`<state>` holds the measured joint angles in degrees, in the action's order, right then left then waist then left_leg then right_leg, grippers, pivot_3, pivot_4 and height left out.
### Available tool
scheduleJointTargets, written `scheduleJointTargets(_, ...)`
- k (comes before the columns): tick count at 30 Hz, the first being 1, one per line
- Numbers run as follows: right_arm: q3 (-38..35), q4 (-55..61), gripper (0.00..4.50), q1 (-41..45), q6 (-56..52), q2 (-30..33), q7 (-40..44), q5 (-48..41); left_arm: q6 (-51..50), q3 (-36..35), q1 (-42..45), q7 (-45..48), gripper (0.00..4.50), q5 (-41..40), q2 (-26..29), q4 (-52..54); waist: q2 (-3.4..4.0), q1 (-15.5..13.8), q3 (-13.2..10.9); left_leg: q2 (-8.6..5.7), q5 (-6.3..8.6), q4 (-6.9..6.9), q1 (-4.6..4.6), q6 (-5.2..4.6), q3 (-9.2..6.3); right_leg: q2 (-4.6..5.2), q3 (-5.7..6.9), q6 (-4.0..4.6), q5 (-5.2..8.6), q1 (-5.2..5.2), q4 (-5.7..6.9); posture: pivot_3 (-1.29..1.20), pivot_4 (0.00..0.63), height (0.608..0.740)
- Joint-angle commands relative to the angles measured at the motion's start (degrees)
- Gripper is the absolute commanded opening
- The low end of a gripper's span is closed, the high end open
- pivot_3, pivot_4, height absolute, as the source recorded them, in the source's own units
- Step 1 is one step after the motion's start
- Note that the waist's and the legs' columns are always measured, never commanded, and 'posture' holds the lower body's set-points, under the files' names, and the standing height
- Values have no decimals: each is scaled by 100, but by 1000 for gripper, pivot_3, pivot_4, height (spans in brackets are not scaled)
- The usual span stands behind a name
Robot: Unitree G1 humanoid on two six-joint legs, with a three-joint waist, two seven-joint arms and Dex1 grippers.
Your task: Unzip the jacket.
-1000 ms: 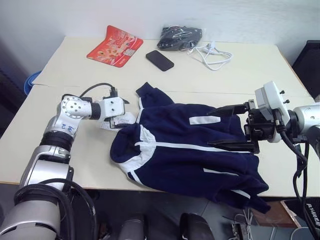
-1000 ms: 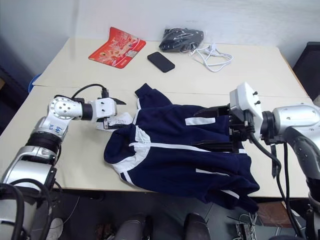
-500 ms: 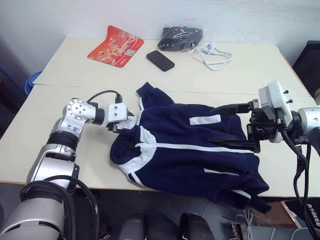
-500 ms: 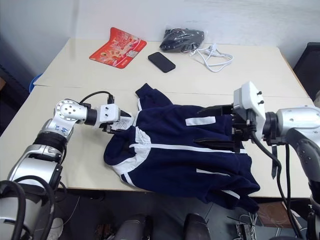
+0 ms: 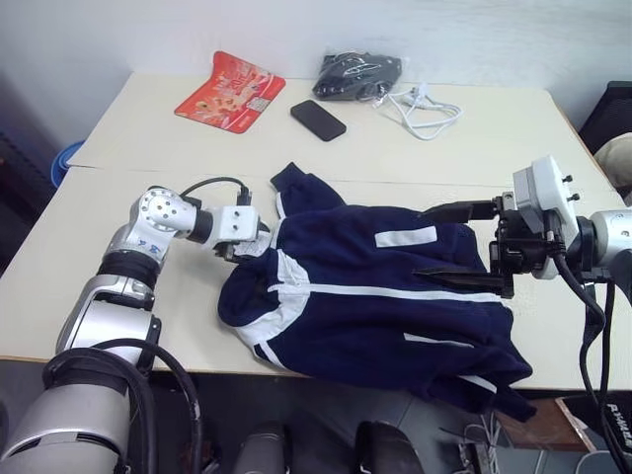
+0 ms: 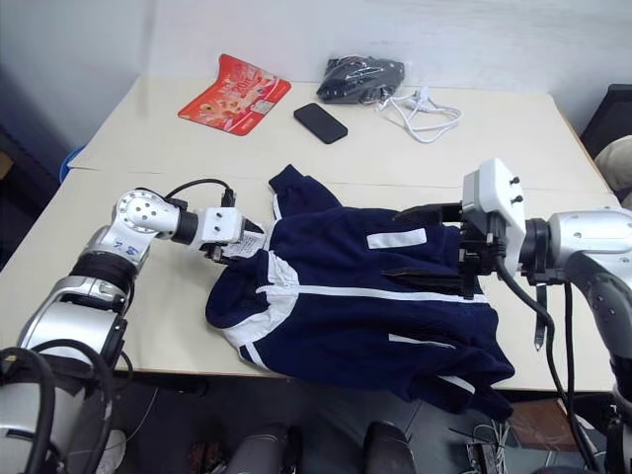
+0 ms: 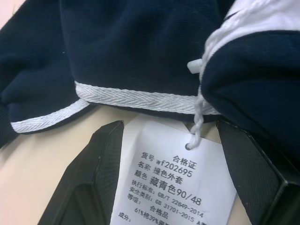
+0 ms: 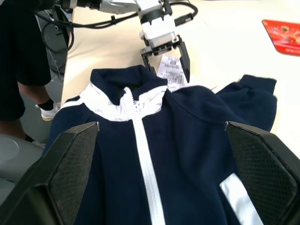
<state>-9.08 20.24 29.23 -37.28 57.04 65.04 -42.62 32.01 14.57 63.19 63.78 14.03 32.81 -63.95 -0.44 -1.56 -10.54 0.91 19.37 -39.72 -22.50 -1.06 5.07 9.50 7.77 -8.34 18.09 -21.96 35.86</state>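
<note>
The left gripper (image 7: 164, 187) is sitting at the collar of the jacket (image 5: 365, 306), its two black fingers (image 7: 89, 183) standing apart on either side of the white paper tag (image 7: 173, 183) without pinching it; the tag is hanging from a white string at the collar edge and lying flat on the table (image 5: 474, 138). The right gripper (image 5: 449, 242) is hovering over the jacket's far side from the collar, its jaws spread wide with nothing between them. The jacket is lying spread on the table's near half, navy blue with a white zipper band running from the collar along its middle, white panels at the neck, a white rectangular patch (image 5: 403, 237) and thin white stripes; its near side is drooping over the table's front edge; one sleeve (image 5: 296, 188) is reaching beyond the collar, toward the black phone (image 5: 317, 119).
</note>
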Motion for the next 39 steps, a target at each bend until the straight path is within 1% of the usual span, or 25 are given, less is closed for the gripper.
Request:
scheduleJointTargets(1, -90, 148, 4500, 77, 74, -33, -56, -7, 24, 124, -7, -154, 2413, 185, -18, -100, 0, 2, 0, 0, 0, -2, 0, -1, 0, 0, 0, -1, -1, 1, 0, 0, 150, 740)
scheduleJointTargets(3, -115, 186, 4500, 42, 57, -41, -89, -26, 22, 119, -36, -120, 1769, 197, 22, -77, 0, 12, 0, 0, 1, -6, 0, -1, 0, 0, -1, -4, -2, 2, 1, 0, 150, 740)
scheduleJointTargets(9, -155, 261, 4500, -51, 58, -73, -167, -56, -12, 109, -147, -132, 22, 230, 197, -21, 0, 33, 0, 2, 1, -7, 1, -1, 1, 0, -1, -4, -2, 1, 4, 0, 150, 740)
scheduleJointTargets(14, -85, 197, 4500, 3, 97, -98, -157, 6, -197, 155, -211, -302, 22, 338, 315, 126, 0, 50, 0, 3, 1, -6, 2, -1, 2, 0, -1, -4, -2, 0, 5, 0, 150, 740)
scheduleJointTargets(19, -56, 147, 4500, 43, 118, -115, -155, 43, -294, 335, -162, -1277, 22, 874, 535, 670, 0, 93, 0, 4, 1, -3, 5, -1, 2, 0, -3, -4, -2, 0, 6, 0, 150, 740)
scheduleJointTargets(21, -52, 160, 4500, 25, 125, -128, -163, 55, -344, 404, -138, -1893, 22, 1201, 582, 1044, 0, 91, 0, 4, 1, -1, 4, -1, 2, 0, -3, -4, -2, -2, 6, 0, 150, 740)
scheduleJointTargets(22, -48, 168, 4500, 23, 122, -141, -169, 62, -221, 485, -120, -2346, 22, 1486, 626, 1276, -1, 90, -1, 4, 1, -1, 3, -1, 1, 0, -3, -4, -2, -2, 6, 0, 150, 740)
scheduleJointTargets(24, -50, 182, 4500, 9, 120, -158, -172, 76, 127, 637, -80, -3298, 22, 2054, 693, 1704, -7, 83, -4, 3, 1, -1, 0, -1, 1, 0, -4, -4, -2, -4, 4, 0, 150, 740)
scheduleJointTargets(26, -52, 183, 4500, 2, 118, -165, -174, 86, 420, 746, -40, -4032, 22, 2438, 720, 1966, -9, 47, -5, 3, 1, -2, -5, -1, -3, 1, -4, -4, -2, -6, 4, 0, 150, 740)
scheduleJointTargets(29, -69, 181, 4500, -28, 123, -160, -170, 99, 966, 814, 23, -4989, 22, 2803, 653, 2293, -9, 16, -5, 1, 2, -3, -5, -3, -2, 4, -4, -4, -2, -5, 3, 0, 150, 740)
scheduleJointTargets(34, -200, 216, 4500, -220, 62, -76, -179, 92, 2129, 1500, 491, -7212, 22, 4472, 646, 3019, -13, -6, -8, -1, 3, -4, -11, -4, -5, 6, -1, -5, -3, -5, 1, 0, 150, 740)
scheduleJointTargets(36, -345, 247, 4500, -430, 14, 36, -137, 72, 2461, 1822, 740, -8101, 22, 5066, 529, 3222, -14, -17, -7, -3, 4, -5, -16, -7, -6, 8, 0, -6, -4, -6, -1, 0, 150, 740)
scheduleJointTargets(39, -668, 380, 4500, -952, -45, 250, 13, 33, 2734, 2279, 1066, -9233, 22, 5716, 218, 3309, -14, -58, -7, -5, 6, -6, -22, -11, -7, 9, 1, -8, -4, -8, -4, 0, 150, 740)
